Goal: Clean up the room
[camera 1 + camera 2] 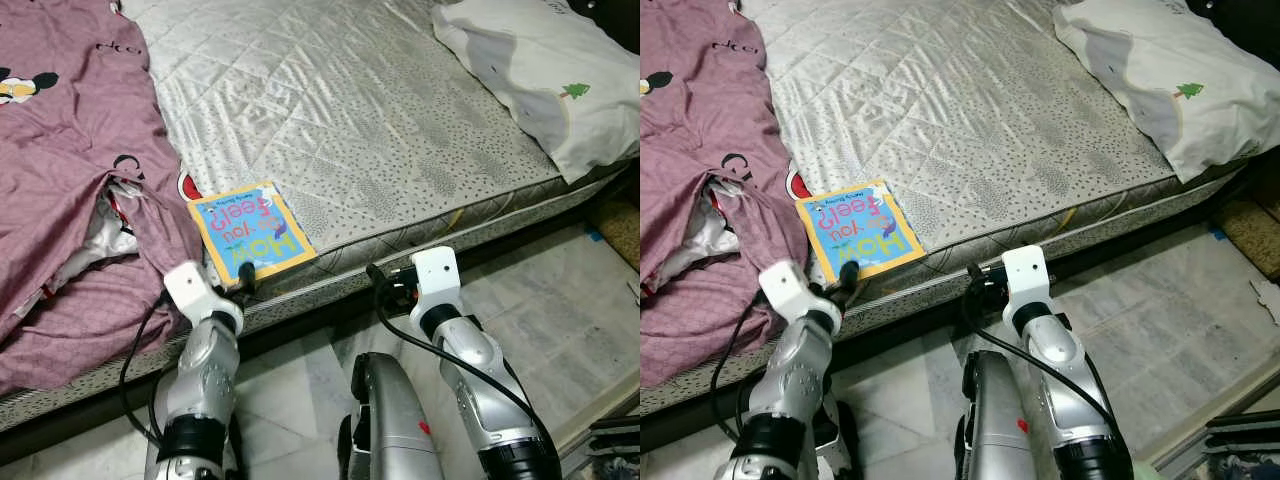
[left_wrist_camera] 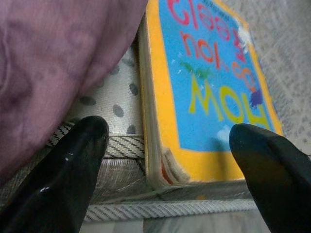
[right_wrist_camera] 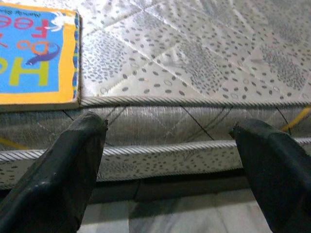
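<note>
A blue and yellow children's book (image 1: 251, 231) lies flat at the near edge of the grey quilted mattress (image 1: 350, 110), beside a purple blanket (image 1: 70, 150). My left gripper (image 1: 243, 280) stands open at the book's near corner, its two black fingers (image 2: 63, 174) spread either side of that corner (image 2: 194, 121), holding nothing. My right gripper (image 1: 392, 283) is open too, level with the mattress side (image 3: 170, 126) to the right of the book (image 3: 36, 60), with nothing between its fingers.
A white pillow (image 1: 540, 70) lies at the mattress's far right corner. The purple blanket covers the left of the bed, with white cloth (image 1: 105, 235) poking out. Pale marble floor (image 1: 560, 320) runs along the bed's near side. A brown mat (image 1: 620, 230) sits at right.
</note>
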Controlling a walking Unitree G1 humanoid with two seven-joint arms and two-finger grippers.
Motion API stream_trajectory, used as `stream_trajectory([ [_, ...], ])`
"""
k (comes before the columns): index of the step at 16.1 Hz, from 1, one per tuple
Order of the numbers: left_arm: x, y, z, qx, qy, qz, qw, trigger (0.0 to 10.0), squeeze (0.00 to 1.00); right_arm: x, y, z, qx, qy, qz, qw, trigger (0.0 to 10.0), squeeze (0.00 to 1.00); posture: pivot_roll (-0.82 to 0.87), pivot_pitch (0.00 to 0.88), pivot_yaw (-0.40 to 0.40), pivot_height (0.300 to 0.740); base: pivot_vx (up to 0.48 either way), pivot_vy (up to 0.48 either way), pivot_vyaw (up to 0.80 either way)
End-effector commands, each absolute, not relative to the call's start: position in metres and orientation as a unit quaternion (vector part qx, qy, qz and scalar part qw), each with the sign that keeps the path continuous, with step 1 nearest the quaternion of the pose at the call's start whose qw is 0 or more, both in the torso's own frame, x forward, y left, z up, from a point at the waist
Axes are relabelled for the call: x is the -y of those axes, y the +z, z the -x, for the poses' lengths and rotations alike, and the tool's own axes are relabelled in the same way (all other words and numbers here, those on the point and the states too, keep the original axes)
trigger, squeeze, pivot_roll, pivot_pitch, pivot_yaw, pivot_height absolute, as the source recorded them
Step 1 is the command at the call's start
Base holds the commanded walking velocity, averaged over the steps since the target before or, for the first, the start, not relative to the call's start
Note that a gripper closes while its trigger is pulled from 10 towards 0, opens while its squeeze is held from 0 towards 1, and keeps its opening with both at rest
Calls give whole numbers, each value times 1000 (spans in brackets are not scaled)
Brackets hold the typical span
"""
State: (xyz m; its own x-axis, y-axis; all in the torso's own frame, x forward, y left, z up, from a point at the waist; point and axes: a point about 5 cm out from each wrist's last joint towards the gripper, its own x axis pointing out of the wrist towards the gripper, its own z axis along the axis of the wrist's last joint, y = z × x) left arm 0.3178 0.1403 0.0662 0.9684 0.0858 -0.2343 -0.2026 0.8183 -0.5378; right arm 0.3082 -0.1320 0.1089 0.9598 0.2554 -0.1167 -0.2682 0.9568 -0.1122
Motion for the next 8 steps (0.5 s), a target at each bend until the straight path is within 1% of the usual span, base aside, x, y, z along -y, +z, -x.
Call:
stream_trajectory([
  [1, -143, 56, -311, -116, 91, 299, 943, 10000, 0, 136, 105, -308, -59, 125, 66, 988, 10000, 0, -160, 237, -131, 551, 0, 0, 0],
  [4, -149, 45, -313, -134, 91, 318, 934, 10000, 0, 137, 106, -310, -57, 121, 66, 989, 10000, 0, -160, 227, -124, 551, 0, 0, 0],
  [6, -150, 42, -320, -142, 69, 344, 926, 10000, 0, 139, 110, -311, -52, 116, 67, 990, 10000, 0, -174, 219, -119, 551, 0, 0, 0],
  [8, -149, 41, -323, -151, 53, 341, 926, 10000, 0, 141, 111, -312, -50, 113, 68, 990, 10000, 0, -180, 217, -117, 551, 0, 0, 0],
])
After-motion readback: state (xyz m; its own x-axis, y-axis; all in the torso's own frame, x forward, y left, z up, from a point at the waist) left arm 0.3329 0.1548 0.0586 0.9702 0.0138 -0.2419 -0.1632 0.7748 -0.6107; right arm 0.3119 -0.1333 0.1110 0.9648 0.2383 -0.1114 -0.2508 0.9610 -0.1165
